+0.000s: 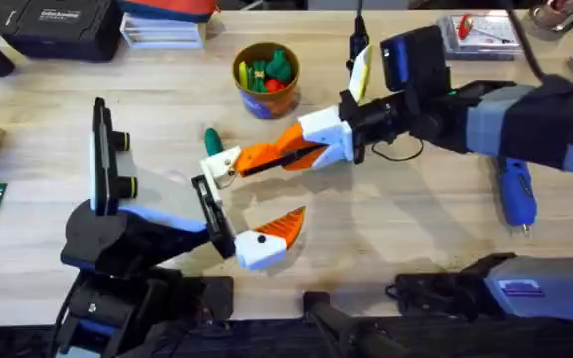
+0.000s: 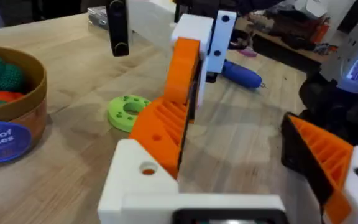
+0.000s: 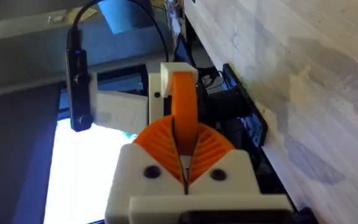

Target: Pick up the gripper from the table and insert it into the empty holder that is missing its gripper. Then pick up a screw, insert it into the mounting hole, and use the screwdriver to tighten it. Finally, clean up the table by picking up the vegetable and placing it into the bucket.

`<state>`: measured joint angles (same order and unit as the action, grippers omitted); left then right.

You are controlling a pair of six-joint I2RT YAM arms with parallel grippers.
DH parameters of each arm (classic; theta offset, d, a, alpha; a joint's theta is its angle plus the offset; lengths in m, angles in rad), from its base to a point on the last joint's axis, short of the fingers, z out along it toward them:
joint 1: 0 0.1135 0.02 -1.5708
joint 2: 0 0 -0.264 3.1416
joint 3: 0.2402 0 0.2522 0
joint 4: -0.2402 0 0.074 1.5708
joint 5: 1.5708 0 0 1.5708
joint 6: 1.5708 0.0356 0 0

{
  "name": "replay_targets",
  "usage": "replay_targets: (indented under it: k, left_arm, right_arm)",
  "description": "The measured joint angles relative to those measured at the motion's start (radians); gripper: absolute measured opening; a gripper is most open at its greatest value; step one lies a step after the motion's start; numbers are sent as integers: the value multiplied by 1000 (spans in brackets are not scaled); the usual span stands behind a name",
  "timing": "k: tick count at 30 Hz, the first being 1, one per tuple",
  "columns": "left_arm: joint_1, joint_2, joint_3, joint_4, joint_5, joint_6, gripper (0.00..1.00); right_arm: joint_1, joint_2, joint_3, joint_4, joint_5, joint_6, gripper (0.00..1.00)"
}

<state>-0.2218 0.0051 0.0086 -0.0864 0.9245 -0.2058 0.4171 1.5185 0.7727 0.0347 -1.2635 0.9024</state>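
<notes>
The bucket (image 1: 266, 75) stands behind the vegetable (image 1: 212, 140).

The vegetable (image 1: 212, 140) lies partly hidden behind the holder (image 1: 219, 164), only its green end showing. The bucket (image 2: 17, 118) is cut off by the left wrist view's edge, its label only partly legible. The screwdriver (image 2: 241, 73) is half hidden behind the white base.

A light wooden worktop (image 1: 386, 224) is seen. On it, the bucket (image 1: 266, 78) is set at the upper middle, the blue screwdriver (image 1: 514, 191) is laid at the right, and a black case (image 1: 63, 27) is placed at the upper left.
</notes>
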Motion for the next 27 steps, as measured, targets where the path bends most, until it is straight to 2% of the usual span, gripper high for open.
replay_targets:
  k: [4,12,16,27]
  left_arm:
    - [0,0,0,0,0,-15,985]
    - [13,0,0,3,-42,-16,985]
    - [9,0,1,-2,-20,-32,986]
    - [10,8,1,-2,-27,-61,987]
  right_arm:
    - [12,43,0,52,-27,39,7]
    - [44,116,0,291,-44,202,7]
    - [102,141,1,322,-30,267,7]
    - [110,145,3,331,38,312,7]
